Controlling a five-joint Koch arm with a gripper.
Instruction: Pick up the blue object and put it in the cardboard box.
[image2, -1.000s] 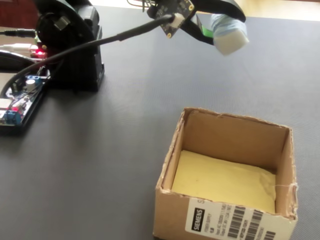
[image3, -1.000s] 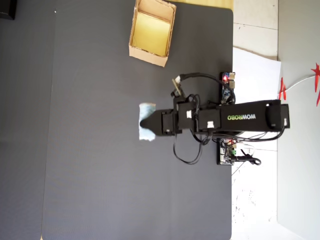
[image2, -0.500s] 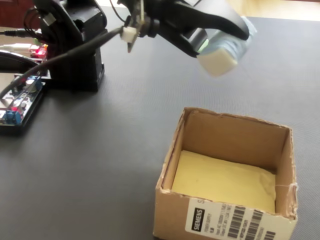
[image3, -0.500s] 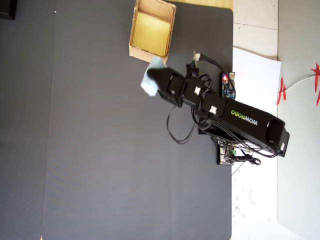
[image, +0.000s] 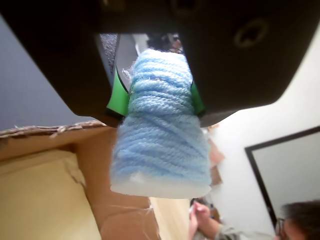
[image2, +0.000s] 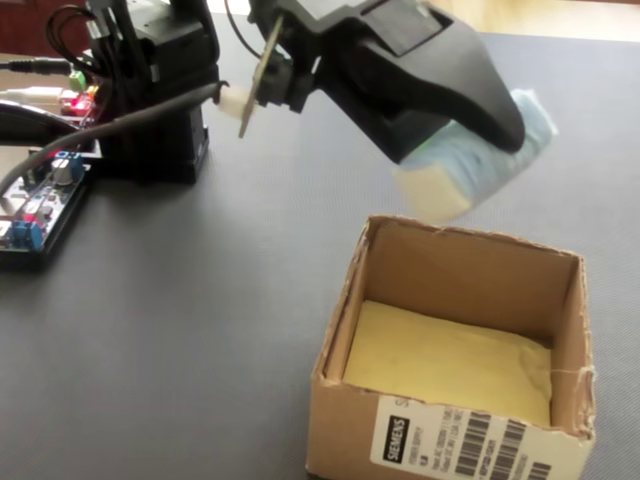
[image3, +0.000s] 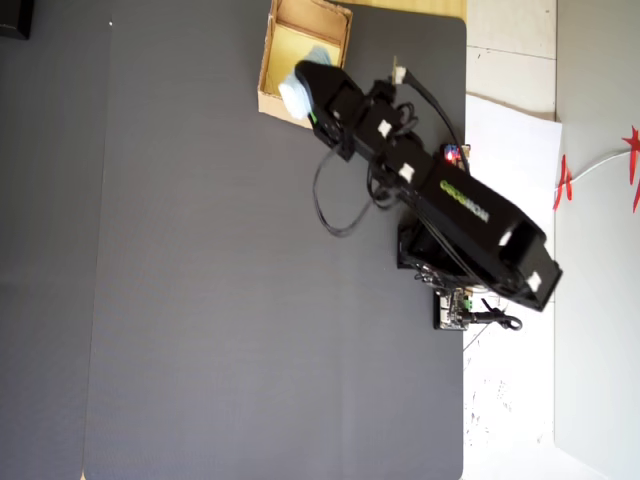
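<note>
The blue object (image: 160, 135) is a pale blue yarn-wound roll with a whitish end, clamped between the green-padded jaws of my gripper (image: 156, 97). In the fixed view the gripper (image2: 470, 160) holds the roll (image2: 490, 165) in the air just above the far wall of the cardboard box (image2: 460, 265). The overhead view shows the roll (image3: 300, 85) over the box's (image3: 282, 25) near edge, with the gripper (image3: 308, 82) above it. The box has a yellowish floor (image2: 440, 365). In the wrist view the box wall (image: 45, 137) lies below left of the roll.
The arm's black base (image2: 150, 100) and circuit boards with red lights (image2: 40, 210) stand at the left of the fixed view. A dark mat (image3: 200, 300) covers the table. A white sheet (image3: 510, 140) lies under the base side.
The arm has swung with the blue roll toward the box. The roll went from well behind the box to directly over its far edge, and it hangs lower.
</note>
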